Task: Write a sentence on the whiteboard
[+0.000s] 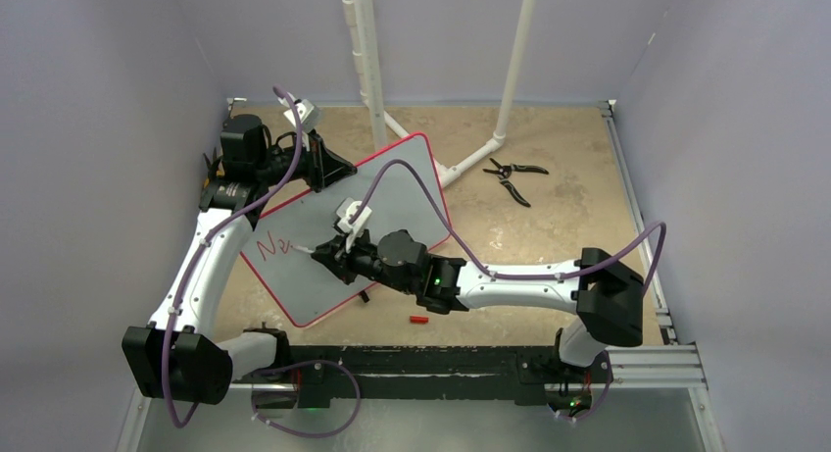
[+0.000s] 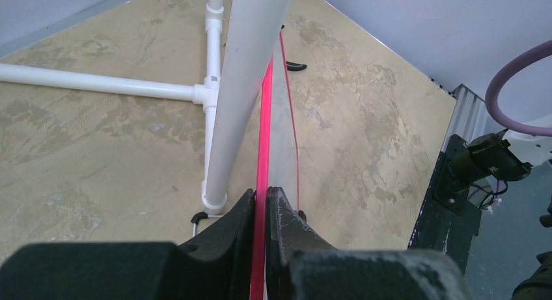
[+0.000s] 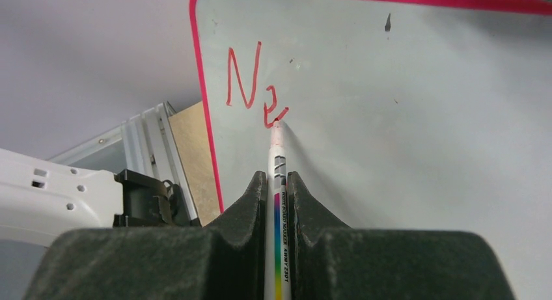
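The whiteboard (image 1: 294, 280) is held at a tilt above the tan tabletop (image 1: 568, 226), between the two arms.

**Left gripper:** The left gripper (image 2: 265, 197) is clamped on the whiteboard's red rim at its far left edge. Only the left wrist view shows this grip clearly. It looks along the board edge-on, with the rim pinched tight between the two black fingers. The overhead view shows only the arm reaching that edge.

**Right gripper:** The right gripper (image 3: 276, 179) reaches over the whiteboard's near left part, its fingers closed on a white marker (image 3: 278, 147) with a rainbow stripe on the barrel.

**The sentence:** The right wrist view shows the marker tip touching the whiteboard at the tail of the second letter. The sentence (image 3: 241, 79) so far reads "Ne" in thin red strokes, near the whiteboard's left rim. From overhead the lettering is a small red scrawl, partly hidden by the gripper.

**Seen only from overhead:**
- Black-handled pliers (image 1: 512, 175) lie well to the right of the whiteboard.
- A small red object (image 1: 419, 319) lies just off the whiteboard's near edge.

**Pipe frame:** A white pipe frame (image 1: 365, 60) stands beyond the whiteboard's far corner. The left wrist view also shows it, close beside the rim.
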You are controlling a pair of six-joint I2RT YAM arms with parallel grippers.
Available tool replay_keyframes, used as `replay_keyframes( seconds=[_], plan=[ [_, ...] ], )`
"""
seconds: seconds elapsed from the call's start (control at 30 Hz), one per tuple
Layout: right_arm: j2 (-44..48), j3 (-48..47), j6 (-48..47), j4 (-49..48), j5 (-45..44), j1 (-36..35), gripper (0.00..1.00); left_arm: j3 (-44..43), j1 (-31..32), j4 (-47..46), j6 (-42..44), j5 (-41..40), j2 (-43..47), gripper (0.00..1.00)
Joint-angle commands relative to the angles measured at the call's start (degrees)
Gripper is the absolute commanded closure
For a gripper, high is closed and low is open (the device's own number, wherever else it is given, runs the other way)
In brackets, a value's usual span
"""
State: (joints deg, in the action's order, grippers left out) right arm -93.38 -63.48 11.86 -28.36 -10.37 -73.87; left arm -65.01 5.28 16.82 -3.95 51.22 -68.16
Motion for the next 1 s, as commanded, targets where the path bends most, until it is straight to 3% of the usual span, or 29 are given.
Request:
replay_keyframes(
  seconds=[0.0, 0.53, 0.97],
  plan=[
    [3.2, -0.3, -1.1, -3.9, 0.5, 0.2, 1.0, 0.1, -1.4, -2.2, -0.1, -2.0, -0.2, 1.0],
    [-2.1, -6.6, -1.4, -2.4, -1.4, 0.1, 1.0, 0.1, -1.4, -2.3, -0.2, -1.7, -0.4, 1.0],
    [-2.9, -4.6, 0.0, 0.2, -5.6, 0.3, 1.0, 0.2, -1.4, -2.3, -0.1, -1.7, -0.2, 1.0]
  ],
)
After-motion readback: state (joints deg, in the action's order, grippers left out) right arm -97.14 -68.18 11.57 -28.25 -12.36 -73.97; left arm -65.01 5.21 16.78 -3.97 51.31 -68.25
